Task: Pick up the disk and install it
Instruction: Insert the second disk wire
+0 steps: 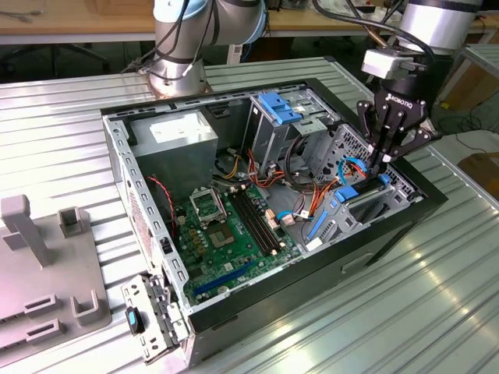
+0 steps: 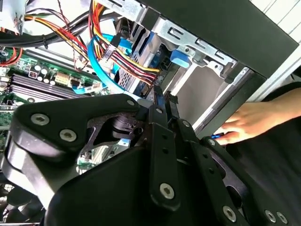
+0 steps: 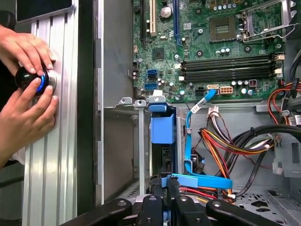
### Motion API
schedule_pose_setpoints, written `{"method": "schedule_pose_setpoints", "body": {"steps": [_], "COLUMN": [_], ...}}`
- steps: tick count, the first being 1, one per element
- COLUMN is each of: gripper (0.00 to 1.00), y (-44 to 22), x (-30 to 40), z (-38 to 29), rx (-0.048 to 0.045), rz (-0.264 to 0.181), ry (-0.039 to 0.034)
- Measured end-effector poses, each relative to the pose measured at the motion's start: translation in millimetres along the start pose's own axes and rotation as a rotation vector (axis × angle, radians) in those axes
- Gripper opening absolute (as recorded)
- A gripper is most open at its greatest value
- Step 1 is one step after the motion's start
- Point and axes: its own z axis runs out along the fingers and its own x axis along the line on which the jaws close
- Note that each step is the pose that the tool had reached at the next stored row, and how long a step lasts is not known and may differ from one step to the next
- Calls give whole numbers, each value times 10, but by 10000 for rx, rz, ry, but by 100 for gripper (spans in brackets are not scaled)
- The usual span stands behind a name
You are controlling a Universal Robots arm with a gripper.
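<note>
My black two-fingered gripper [image 1: 380, 162], fingers drawn narrow together, reaches into the open black computer case [image 1: 234, 304], at the blue-railed disk [image 1: 360, 192].

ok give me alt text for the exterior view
A robot arm's gripper reaches down into the drive cage at the exterior view's right of an open computer case, at a blue-railed disk. The green motherboard lies exposed.
</note>
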Motion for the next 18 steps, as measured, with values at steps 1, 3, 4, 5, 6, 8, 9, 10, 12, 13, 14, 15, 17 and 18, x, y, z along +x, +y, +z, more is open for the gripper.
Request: {"method": "schedule_pose_setpoints", "body": {"steps": [1, 3, 4, 5, 6, 8, 9, 10, 12, 13, 14, 15, 17, 18], "gripper": [16, 16, 16, 16, 16, 16, 16, 16, 16, 16, 16, 16, 16, 16], "y": [4, 8, 11, 13, 16, 27, 30, 33, 34, 35, 35, 35, 36, 36], "x": [13, 37, 53, 75, 102, 148, 159, 168, 186, 202, 218, 232, 272, 277], "z": [6, 14, 20, 30, 43, 65, 69, 73, 81, 88, 94, 98, 109, 110], "rx": [8, 24, 36, 47, 58, 108, 126, 140, 161, 171, 179, 183, 191, 192], "rz": [-8, -46, -80, -105, -131, -305, -340, -359, -402, -427, -447, -460, -475, -476], "ry": [-130, -459, -673, -825, -901, -903, -900, -919, -1136, -1292, -1395, -1457, -1579, -1597]}}
